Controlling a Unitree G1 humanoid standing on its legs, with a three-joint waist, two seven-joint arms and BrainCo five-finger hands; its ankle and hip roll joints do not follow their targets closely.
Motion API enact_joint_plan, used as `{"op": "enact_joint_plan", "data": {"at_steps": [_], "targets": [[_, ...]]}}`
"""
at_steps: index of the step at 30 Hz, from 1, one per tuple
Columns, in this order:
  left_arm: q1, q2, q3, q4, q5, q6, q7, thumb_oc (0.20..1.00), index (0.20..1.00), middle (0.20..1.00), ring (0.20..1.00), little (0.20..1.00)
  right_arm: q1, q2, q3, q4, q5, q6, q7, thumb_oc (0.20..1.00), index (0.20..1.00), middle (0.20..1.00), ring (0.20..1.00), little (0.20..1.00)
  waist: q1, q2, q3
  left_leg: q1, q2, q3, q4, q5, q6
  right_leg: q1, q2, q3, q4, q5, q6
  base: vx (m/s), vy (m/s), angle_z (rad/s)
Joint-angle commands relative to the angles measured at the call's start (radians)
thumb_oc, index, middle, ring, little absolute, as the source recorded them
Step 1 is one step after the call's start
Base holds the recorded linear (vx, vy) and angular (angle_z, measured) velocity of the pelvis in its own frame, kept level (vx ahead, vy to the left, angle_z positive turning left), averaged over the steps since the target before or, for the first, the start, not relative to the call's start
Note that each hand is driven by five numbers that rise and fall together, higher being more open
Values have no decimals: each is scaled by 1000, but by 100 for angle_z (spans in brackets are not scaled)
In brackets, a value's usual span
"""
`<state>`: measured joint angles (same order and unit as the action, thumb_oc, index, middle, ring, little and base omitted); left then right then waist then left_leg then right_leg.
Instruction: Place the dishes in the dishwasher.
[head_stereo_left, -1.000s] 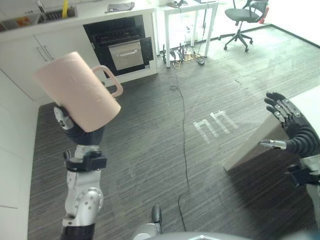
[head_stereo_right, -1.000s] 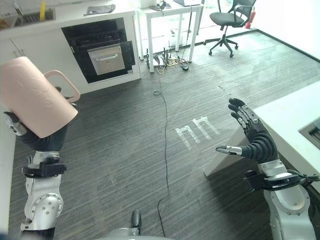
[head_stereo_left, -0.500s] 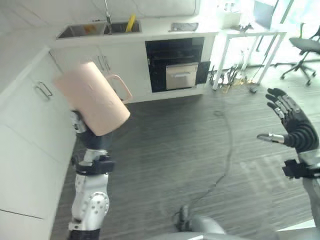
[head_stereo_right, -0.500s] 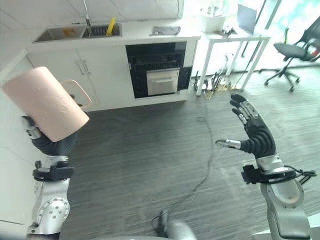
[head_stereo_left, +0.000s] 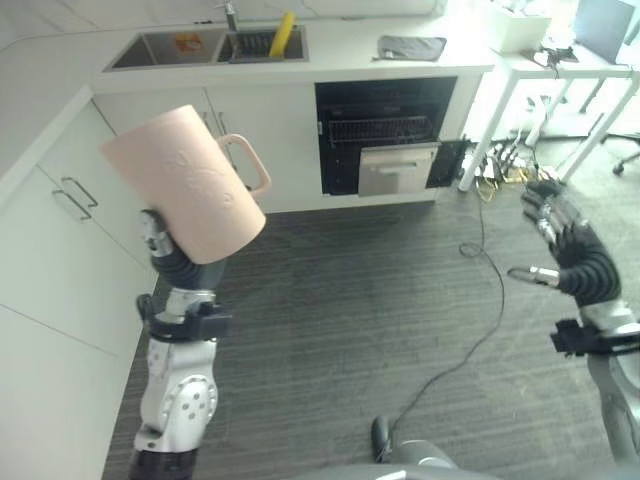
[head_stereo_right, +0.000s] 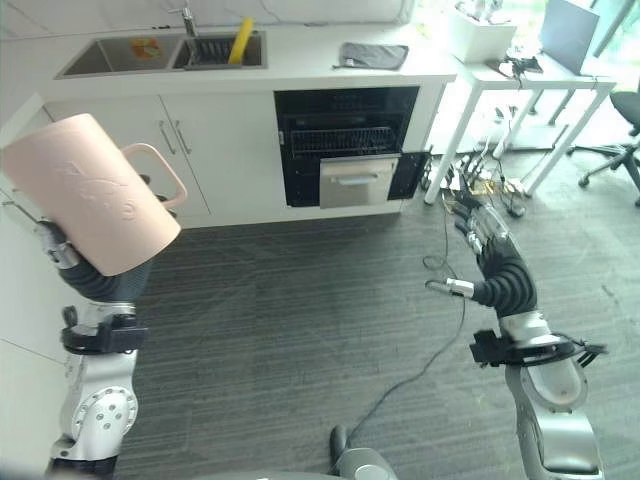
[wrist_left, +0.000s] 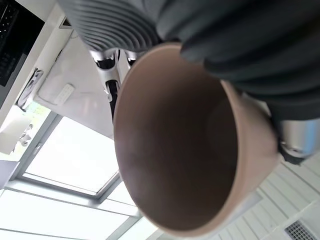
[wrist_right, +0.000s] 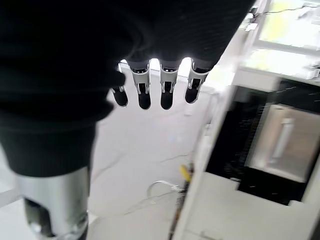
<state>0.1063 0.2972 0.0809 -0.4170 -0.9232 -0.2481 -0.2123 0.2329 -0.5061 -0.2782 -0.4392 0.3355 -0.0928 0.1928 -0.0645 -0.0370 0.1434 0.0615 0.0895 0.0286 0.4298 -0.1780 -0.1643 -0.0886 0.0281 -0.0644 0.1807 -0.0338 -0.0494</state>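
High on the robot's left side, the left hand (wrist_left: 240, 45) holds a pink mug (head_stereo_left: 187, 185) up in the air, well above the dark wood-grain floor (head_stereo_left: 350, 300). Its fingers are curled round the mug's rim end, as the left wrist view shows, where the empty inside faces the camera. The mug is tilted: its long axis slopes from the closed base, up and toward the robot's left, down to the mouth by the wrist. Its loop handle (head_stereo_left: 252, 165) points toward the dishwasher (head_stereo_right: 350, 140), which stands open in the white cabinet run under the counter (head_stereo_left: 330, 55), with a wire rack showing inside and its silver door panel lower down. The mug is plain matte pink with a faint raised pattern on its side. A wide stretch of bare floor lies between the robot and the dishwasher, crossed by a thin black cord (head_stereo_left: 480, 330). White cabinets (head_stereo_left: 60, 250) hem in the left edge. The right hand (head_stereo_right: 490, 262) hangs empty over the floor, fingers straight and spread, thumb held apart.
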Motion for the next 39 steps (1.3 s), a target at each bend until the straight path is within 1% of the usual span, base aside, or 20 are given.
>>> {"op": "enact_joint_plan", "data": {"at_steps": [1, 2, 4, 5, 6, 7, 8, 10, 14, 15, 20, 23, 25, 26, 28, 30, 33, 35, 37, 39], "targets": [[2, 51, 49, -37, -19, -24, -58, 200, 200, 200, 200, 200, 4, -27, -19, -54, 31, -62, 9, 1000, 1000, 1000, 1000, 1000, -24, -35, -31, -105, -68, -32, 135, 114, 92, 152, -68, 69, -264, 44, 102, 230, -286, -57], [1, 46, 51, -28, -10, -11, -74, 200, 200, 200, 200, 200, 0, -30, -18, -51, 32, -56, 7, 1000, 1000, 1000, 1000, 1000, -10, -38, -15, -166, -91, -18, 122, 78, 109, 179, -62, 61, -265, 29, 103, 277, -195, -48], [13, 51, 60, -26, -11, -6, -71, 200, 200, 200, 200, 200, -17, -36, -14, -42, 37, -41, 22, 1000, 1000, 1000, 1000, 1000, 2, -26, -6, -143, -104, 35, -56, 49, 119, 203, -48, 65, -268, -3, 116, 324, -25, -40], [15, 56, 62, -17, -17, -11, -65, 200, 200, 200, 200, 200, -26, -34, -7, -33, 29, -38, 33, 1000, 1000, 1000, 1000, 1000, 3, -9, -8, -119, -112, 57, -234, 59, 118, 209, -32, 77, -268, -20, 129, 293, 88, -29], [14, 59, 58, -15, -17, -14, -58, 200, 200, 200, 200, 200, -28, -33, -2, -30, 26, -38, 35, 1000, 1000, 1000, 1000, 1000, 6, -3, -9, -104, -119, 58, -315, 75, 120, 214, -28, 85, -268, -28, 133, 357, 136, -23], [8, 60, 45, -12, -13, -19, -38, 200, 200, 200, 200, 200, -26, -32, 8, -30, 14, -40, 37, 1000, 1000, 1000, 1000, 1000, 11, 11, -14, -94, -127, 48, -432, 124, 119, 220, -15, 87, -268, -44, 138, 318, 142, -19], [-4, 56, 26, -2, -3, -28, -30, 200, 200, 200, 200, 200, -26, -33, 14, -29, 7, -44, 37, 1000, 1000, 1000, 1000, 1000, 12, 16, -18, -97, -128, 55, -480, 164, 114, 232, -8, 89, -268, -55, 136, 308, 157, -27], [-27, 45, -1, 6, 21, -41, -23, 200, 200, 200, 200, 200, -35, -45, 15, -24, 10, -52, 34, 1000, 1000, 1000, 1000, 1000, 16, 13, -26, -115, -129, 72, -486, 182, 118, 246, -6, 82, -268, -72, 129, 239, 189, -27], [-43, 50, -12, -2, 18, -45, 8, 200, 200, 200, 200, 200, -49, -62, 5, -27, 36, -49, 50, 1000, 1000, 1000, 1000, 1000, 24, 12, -45, -96, -138, 40, -504, 180, 144, 268, -16, 74, -266, -71, 137, 227, 222, -24], [-58, 53, -10, 4, 26, -33, 4, 200, 200, 200, 200, 200, -42, -53, -2, -36, 45, -54, 55, 1000, 1000, 1000, 1000, 1000, 22, 6, -50, -85, -135, 55, -506, 175, 161, 259, -20, 66, -173, -96, 152, 265, 195, 9], [-75, 65, -1, 15, 71, -19, -20, 200, 200, 200, 200, 200, -42, -5, 23, -38, 34, -60, 72, 1000, 1000, 1000, 1000, 1000, 26, -8, -24, -45, -123, 48, -503, 156, 185, 88, -34, 7, 220, -42, 229, 183, 87, 4], [-107, 79, 3, 16, 86, -16, -8, 200, 200, 200, 200, 200, -48, 6, 39, -26, 26, -75, 68, 1000, 1000, 1000, 1000, 1000, 31, -3, -12, -19, -109, 18, -508, 151, 178, 81, -85, -45, 101, -67, 212, 118, -51, 3], [-139, 87, -24, 19, 132, -34, 25, 200, 200, 200, 200, 200, -51, -7, 42, -26, 35, -88, 47, 1000, 1000, 1000, 1000, 1000, 4, 3, -1, 7, -104, -21, -511, 125, 176, 94, -110, 24, -74, -63, 194, 171, -119, 14], [-134, 86, -32, 11, 140, -38, 31, 200, 200, 200, 200, 200, -48, -9, 40, -31, 37, -87, 45, 1000, 1000, 1000, 1000, 1000, -5, 1, 0, 17, -110, -38, -508, 108, 180, 89, -134, 65, -129, -25, 207, 233, -199, 52], [-103, 85, -31, -7, 165, -53, 57, 200, 200, 200, 200, 200, -49, -1, 52, -50, 38, -70, 61, 1000, 1000, 1000, 1000, 1000, -12, 0, 3, 54, -102, -41, -508, 72, 177, 65, -197, 92, -219, 75, 234, 215, -265, 63], [-82, 100, -13, -19, 177, -59, 69, 200, 200, 200, 200, 200, -39, 8, 49, -71, 55, -57, 81, 1000, 1000, 1000, 1000, 1000, -14, 4, 2, 78, -83, -37, -508, 52, 175, 53, -238, 104, -255, 113, 252, 229, -348, 15], [-67, 116, 12, -25, 169, -56, 54, 200, 200, 200, 200, 200, -17, 15, 37, -84, 82, -57, 99, 1000, 1000, 1000, 1000, 1000, -11, -1, 0, 86, -54, -40, -501, 35, 164, 66, -273, 118, -260, 129, 261, 203, -436, 13], [-81, 127, 15, -25, 154, -53, 41, 200, 200, 200, 200, 200, -16, 19, 44, -88, 73, -55, 85, 1000, 1000, 1000, 1000, 1000, -10, -11, 3, 76, -30, -66, -475, 15, 144, 83, -285, 145, -254, 123, 268, 192, -641, 45], [-72, 125, 19, -36, 144, -65, 43, 200, 200, 200, 200, 200, -34, 6, 47, -92, 78, -43, 82, 1000, 1000, 1000, 1000, 1000, 5, -16, 4, 65, 20, -75, -449, 18, 113, 107, -270, 110, -246, 72, 275, 169, -738, 50], [-48, 119, 19, -52, 102, -83, 63, 200, 200, 200, 200, 200, -67, -18, 61, -95, 79, -18, 80, 1000, 1000, 1000, 1000, 1000, 16, -12, 0, 62, 65, -80, -431, 25, 81, 115, -235, 95, -256, 49, 253, 164, -683, 53]]}}
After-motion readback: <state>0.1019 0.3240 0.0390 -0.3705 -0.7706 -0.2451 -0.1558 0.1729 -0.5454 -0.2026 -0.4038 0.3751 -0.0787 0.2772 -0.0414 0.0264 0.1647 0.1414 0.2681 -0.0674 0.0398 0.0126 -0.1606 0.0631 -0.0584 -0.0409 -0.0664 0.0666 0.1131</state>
